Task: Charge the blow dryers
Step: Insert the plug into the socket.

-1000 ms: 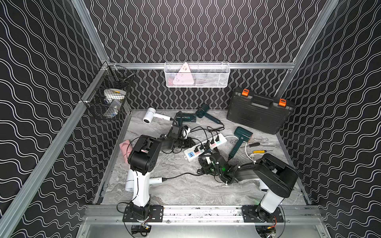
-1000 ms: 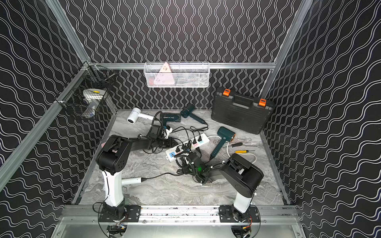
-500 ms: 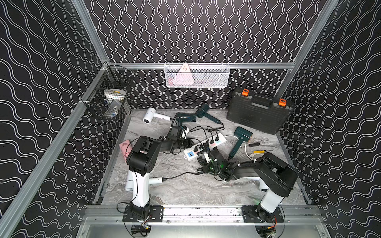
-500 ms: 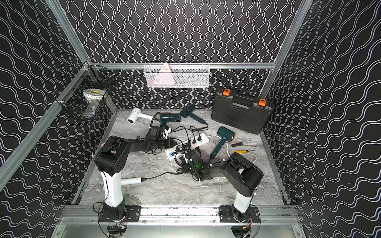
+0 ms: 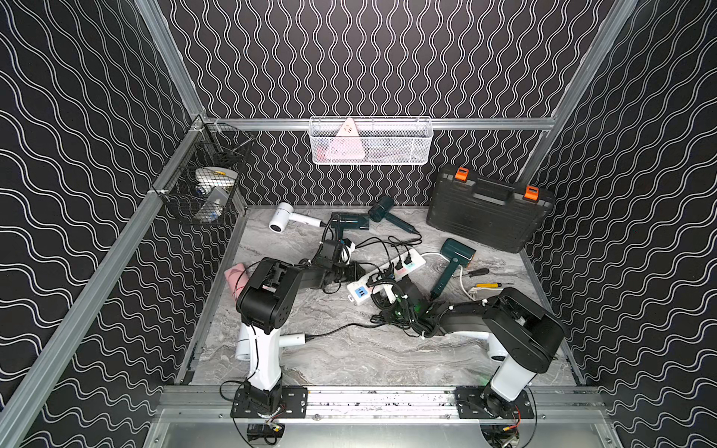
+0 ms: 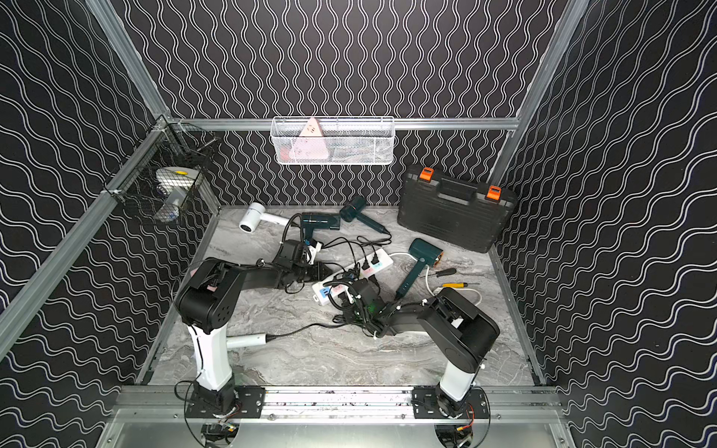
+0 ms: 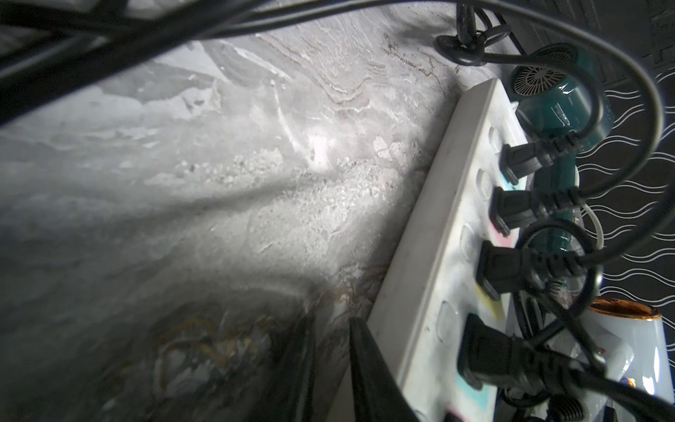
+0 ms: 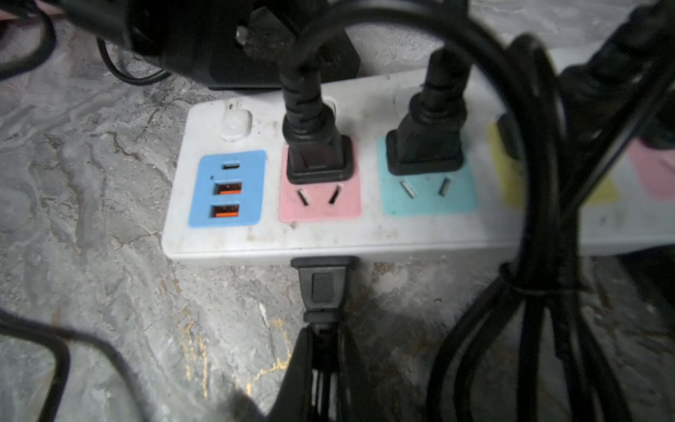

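The long white power strip [image 5: 414, 260] [image 8: 365, 234] lies mid-table with several black plugs in it. My right gripper [image 8: 321, 338] [image 5: 388, 298] is shut on the back of a loose black plug [image 8: 322, 285], whose front end touches the strip's near side, below the pink socket [image 8: 319, 201]. My left gripper [image 7: 332, 325] [image 5: 359, 271] is low at the strip's far side, open by a narrow gap with the strip's edge in it. The blow dryers lie around: white [image 5: 289, 219], dark green [image 5: 349, 223], [image 5: 388, 211], [image 5: 456, 258], pink [image 5: 236, 277].
A black toolcase [image 5: 489, 211] leans at the back right. Two screwdrivers [image 5: 471, 272] [image 5: 489, 285] lie right of the strip. Bundled black cords [image 8: 540, 285] hang beside my right gripper. Wire baskets [image 5: 370, 141] [image 5: 205, 190] hang on the walls. A white dryer handle [image 5: 295, 340] lies by the left arm's base.
My left gripper has stayed at the strip's side. My right gripper has edged toward the strip with the plug.
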You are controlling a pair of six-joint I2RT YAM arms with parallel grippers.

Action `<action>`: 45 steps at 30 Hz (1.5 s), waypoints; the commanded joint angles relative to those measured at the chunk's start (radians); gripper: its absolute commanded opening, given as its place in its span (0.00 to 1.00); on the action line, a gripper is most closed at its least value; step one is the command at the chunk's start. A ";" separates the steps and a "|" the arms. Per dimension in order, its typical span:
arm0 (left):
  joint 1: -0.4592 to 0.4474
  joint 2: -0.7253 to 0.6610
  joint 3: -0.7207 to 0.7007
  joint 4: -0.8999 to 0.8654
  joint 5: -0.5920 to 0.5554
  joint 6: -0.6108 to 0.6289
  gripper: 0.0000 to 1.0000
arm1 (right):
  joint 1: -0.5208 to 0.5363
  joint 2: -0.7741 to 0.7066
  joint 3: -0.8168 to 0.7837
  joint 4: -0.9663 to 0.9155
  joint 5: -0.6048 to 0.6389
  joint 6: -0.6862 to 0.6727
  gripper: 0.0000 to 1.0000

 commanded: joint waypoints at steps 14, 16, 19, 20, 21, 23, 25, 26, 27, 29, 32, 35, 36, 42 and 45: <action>-0.029 0.007 -0.009 -0.240 0.029 0.024 0.24 | -0.009 0.019 0.088 0.092 0.042 -0.006 0.00; -0.029 0.001 -0.005 -0.244 0.023 0.026 0.24 | -0.009 0.016 0.086 0.091 0.047 -0.005 0.00; -0.029 0.006 -0.005 -0.235 0.027 0.021 0.24 | -0.010 0.009 0.086 0.092 0.049 -0.007 0.00; -0.029 0.009 -0.007 -0.233 0.029 0.021 0.24 | -0.012 0.009 0.090 0.087 0.049 -0.009 0.00; -0.029 0.012 -0.007 -0.229 0.031 0.018 0.24 | -0.012 0.010 0.094 0.084 0.048 -0.010 0.00; -0.031 0.011 -0.007 -0.226 0.032 0.016 0.24 | -0.012 0.010 0.099 0.083 0.044 -0.011 0.00; -0.032 0.006 -0.007 -0.223 0.031 0.013 0.24 | -0.013 0.010 0.103 0.083 0.042 -0.010 0.00; -0.032 0.004 -0.005 -0.225 0.027 0.012 0.25 | -0.013 0.013 0.106 0.082 0.039 -0.009 0.00; -0.032 0.001 -0.004 -0.227 0.024 0.013 0.25 | -0.013 0.016 0.109 0.081 0.038 -0.009 0.00; -0.032 -0.006 0.001 -0.236 0.016 0.014 0.25 | -0.013 0.020 0.116 0.075 0.037 -0.007 0.00; -0.029 -0.021 0.008 -0.261 0.002 0.020 0.26 | -0.013 0.023 0.124 0.059 0.035 -0.006 0.00; -0.009 -0.047 0.007 -0.284 -0.019 0.018 0.29 | -0.013 0.026 0.127 0.041 0.038 -0.007 0.00; 0.000 -0.052 0.005 -0.291 -0.027 0.018 0.30 | -0.013 0.024 0.127 0.037 0.039 -0.008 0.00; 0.034 -0.079 -0.009 -0.316 -0.053 0.009 0.33 | -0.015 0.031 0.139 0.018 0.036 -0.010 0.00; 0.038 -0.111 -0.029 -0.318 -0.075 -0.001 0.37 | -0.016 0.035 0.144 0.013 0.033 -0.010 0.01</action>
